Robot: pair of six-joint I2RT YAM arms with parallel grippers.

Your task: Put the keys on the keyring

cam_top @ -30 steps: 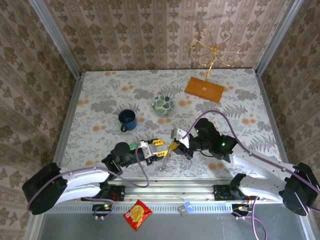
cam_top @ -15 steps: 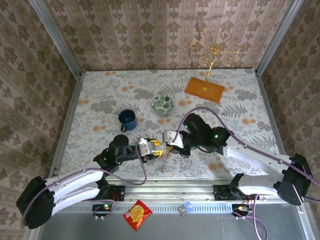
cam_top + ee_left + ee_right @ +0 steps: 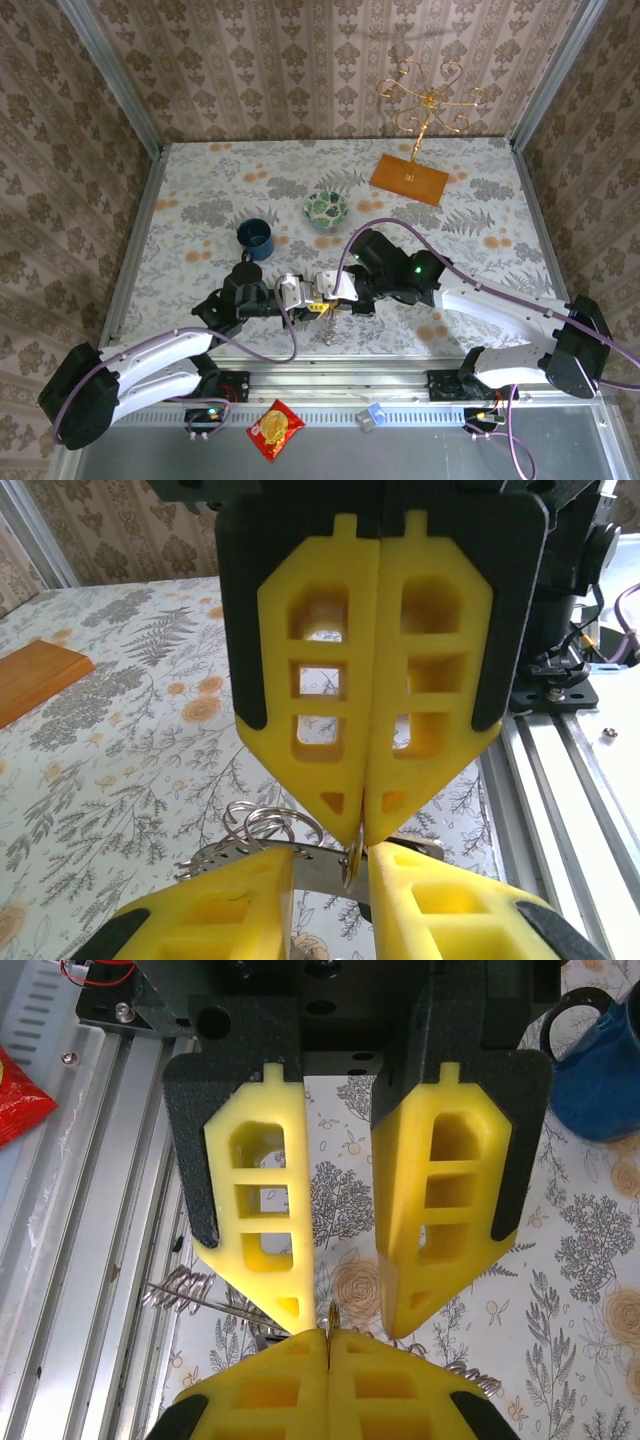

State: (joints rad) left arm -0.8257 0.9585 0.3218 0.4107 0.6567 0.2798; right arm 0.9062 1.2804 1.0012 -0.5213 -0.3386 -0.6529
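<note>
The keyring (image 3: pixel 320 865) is a flat grey metal piece carrying several small wire rings (image 3: pixel 262 825), held in the air near the table's front edge. My right gripper (image 3: pixel 329 1335) is shut on the edge of one small ring (image 3: pixel 331 1315); it also appears from the front in the left wrist view, right gripper (image 3: pixel 362 825). My left gripper (image 3: pixel 330 870) faces it tip to tip, jaws apart, straddling that ring. From above, the left gripper (image 3: pixel 303 296) and right gripper (image 3: pixel 330 290) meet. A thin piece (image 3: pixel 327 333) hangs below; I cannot tell if it is one of the keys.
A blue mug (image 3: pixel 255 240) and a patterned bowl (image 3: pixel 327 209) stand behind the grippers. An orange board (image 3: pixel 408 180) with a gold wire stand (image 3: pixel 425 100) is at the back right. A red packet (image 3: pixel 275 428) lies beyond the front rail.
Both grippers have barely moved, staying tip to tip. My left jaws have narrowed around the small ring. The right gripper has stayed shut.
</note>
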